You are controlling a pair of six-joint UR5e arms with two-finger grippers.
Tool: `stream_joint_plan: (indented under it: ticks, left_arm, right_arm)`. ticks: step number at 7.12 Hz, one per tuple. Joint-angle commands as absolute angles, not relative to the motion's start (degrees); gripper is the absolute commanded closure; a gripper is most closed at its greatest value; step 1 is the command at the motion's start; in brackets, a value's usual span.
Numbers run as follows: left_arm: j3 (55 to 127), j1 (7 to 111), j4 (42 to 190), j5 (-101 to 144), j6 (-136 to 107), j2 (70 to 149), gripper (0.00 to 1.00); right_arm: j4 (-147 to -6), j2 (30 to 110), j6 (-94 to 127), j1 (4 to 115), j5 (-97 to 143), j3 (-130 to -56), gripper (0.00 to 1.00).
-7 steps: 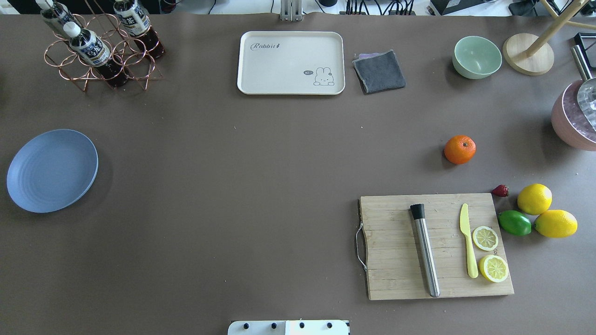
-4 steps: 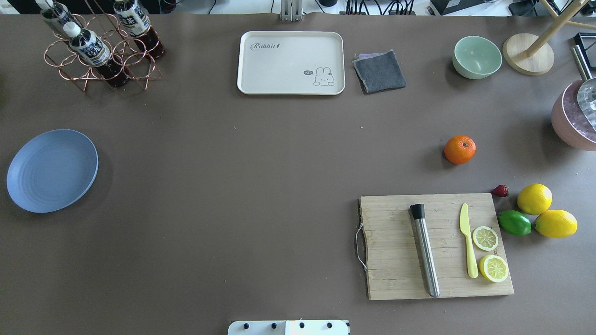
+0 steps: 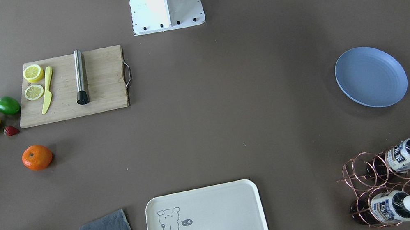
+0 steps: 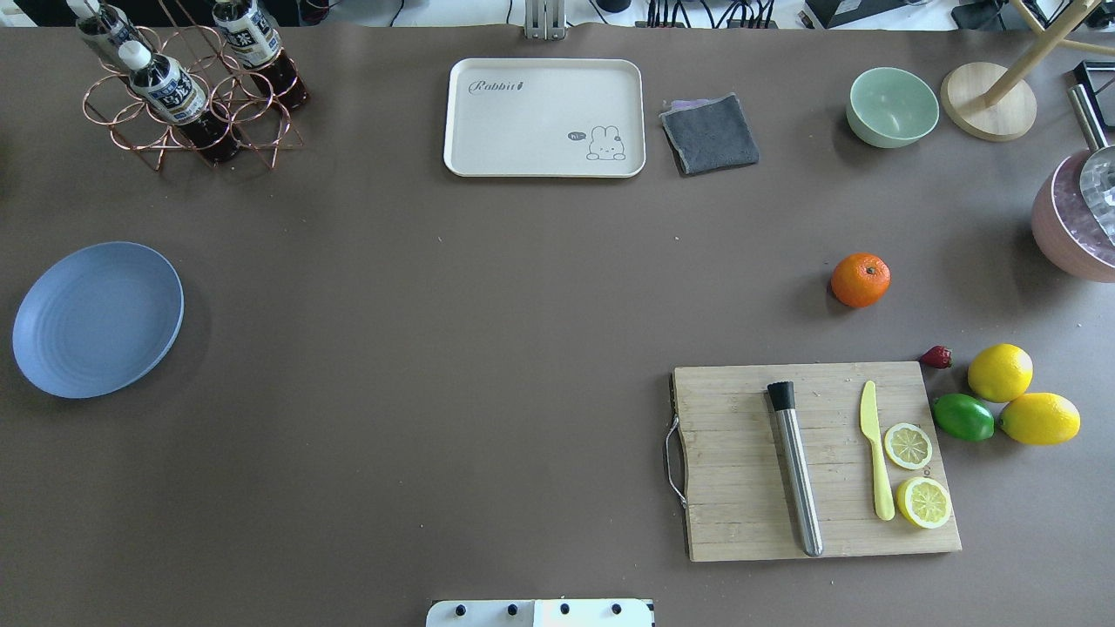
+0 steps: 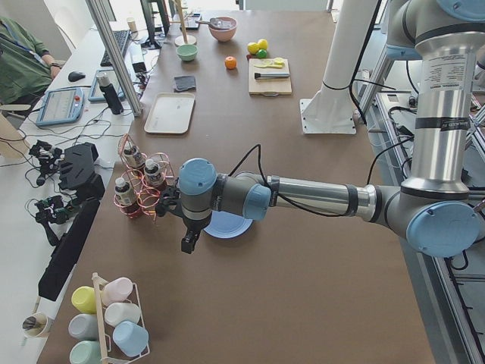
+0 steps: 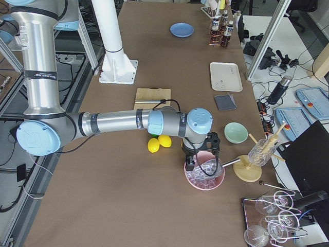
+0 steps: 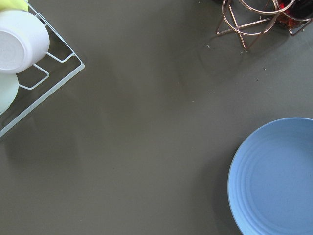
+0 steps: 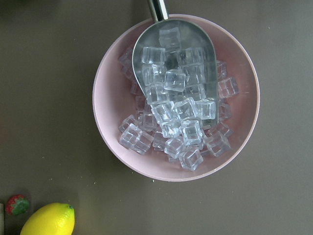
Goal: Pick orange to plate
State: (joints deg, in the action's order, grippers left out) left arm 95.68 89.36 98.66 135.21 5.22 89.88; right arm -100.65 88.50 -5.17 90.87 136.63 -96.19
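Note:
The orange (image 4: pixel 861 279) rests alone on the brown table, just beyond the cutting board (image 4: pixel 819 461); it also shows as orange (image 3: pixel 37 157) in the front view. The light-blue plate (image 4: pixel 97 319) lies empty at the table's far left end, seen too as plate (image 3: pixel 370 76) and plate (image 7: pixel 274 176). My left gripper (image 5: pixel 186 244) hangs beside the plate; whether it is open or shut I cannot tell. My right gripper (image 6: pixel 191 164) hovers over the pink ice bowl (image 6: pixel 204 176), well away from the orange; its state I cannot tell either.
Two lemons (image 4: pixel 1000 372), a lime (image 4: pixel 962 416) and a strawberry (image 4: pixel 936 356) lie near the board, which carries a knife, lemon slices and a steel muddler. Farther back stand a cream tray (image 4: pixel 544 117), grey cloth (image 4: pixel 710 133), green bowl (image 4: pixel 891 106) and bottle rack (image 4: pixel 187 87).

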Motion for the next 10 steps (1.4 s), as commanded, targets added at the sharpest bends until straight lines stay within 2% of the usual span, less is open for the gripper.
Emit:
stream_joint_plan:
  ticks: [1,5,10]
  left_arm:
    - [96.1,89.5,98.8,135.3,5.1,89.5,0.02]
    - [96.2,89.6,99.8,135.3,4.7,89.6,0.02]
    - [95.3,89.6,102.0,135.3,4.7,89.7,0.02]
  right_arm:
    - [-100.6,88.1,-5.0,90.9,136.6,-96.1,0.00]
    - [-96.0,91.1,-4.8,90.9,136.8,-96.2,0.00]
    - [-95.8,90.3,-4.9,90.9,136.7,-96.8,0.00]
